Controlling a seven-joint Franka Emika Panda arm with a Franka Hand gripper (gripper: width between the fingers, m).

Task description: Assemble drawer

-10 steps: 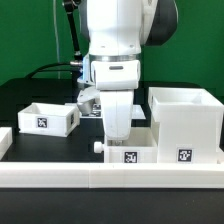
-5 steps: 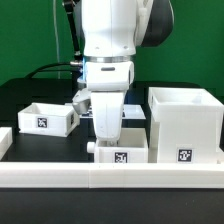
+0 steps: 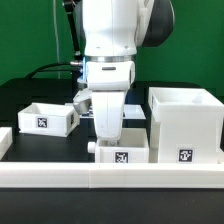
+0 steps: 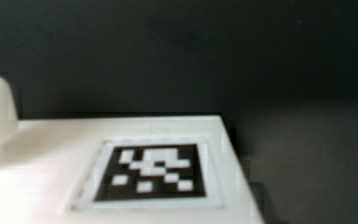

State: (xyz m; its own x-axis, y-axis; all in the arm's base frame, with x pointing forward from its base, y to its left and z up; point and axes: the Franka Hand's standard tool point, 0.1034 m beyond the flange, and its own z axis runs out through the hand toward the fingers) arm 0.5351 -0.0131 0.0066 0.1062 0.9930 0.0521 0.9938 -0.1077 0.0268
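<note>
My gripper reaches straight down into a small open-top white tray at the middle front; its fingertips are hidden behind the tray wall. The tray has a tag on its front and a knob on the exterior view's left. The large boxy housing stands just to the exterior view's right of it. A second small tray sits apart at the exterior view's left. The wrist view shows a tagged white tray surface very close, with no fingers in the picture.
A long low white rail runs along the front, right in front of the middle tray and the housing. A white piece shows at the far left edge. Black table lies behind the trays.
The gripper and the middle tray moved together to the exterior view's left, away from the housing, between one second and half a second ago. Nothing has moved since.
</note>
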